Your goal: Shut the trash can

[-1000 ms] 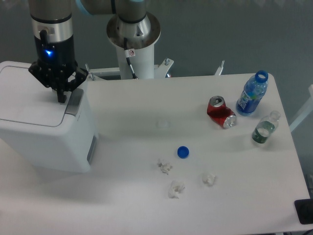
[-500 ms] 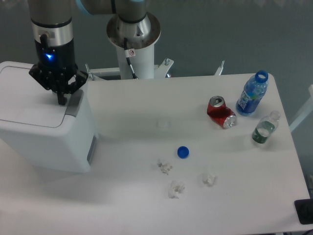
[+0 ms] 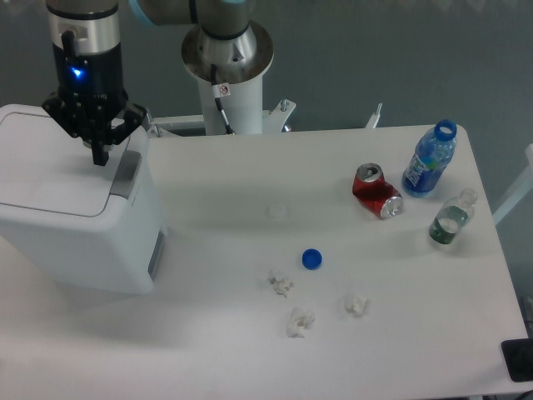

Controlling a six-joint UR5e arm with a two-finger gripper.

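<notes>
White table (image 3: 250, 350) is carrying the trash can (image 3: 75, 221) at far left, lid lying flat. We are observing the gripper (image 3: 100, 157) hovering above it, fingers pinched narrow, holding nothing.

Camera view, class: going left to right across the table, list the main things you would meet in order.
Trash can → blue bottle cap → red soda can → blue bottle → clear bottle.

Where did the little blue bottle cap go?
The blue bottle cap lies on the white table near its middle, just above the crumpled paper bits and down-left of the red soda can.
</notes>
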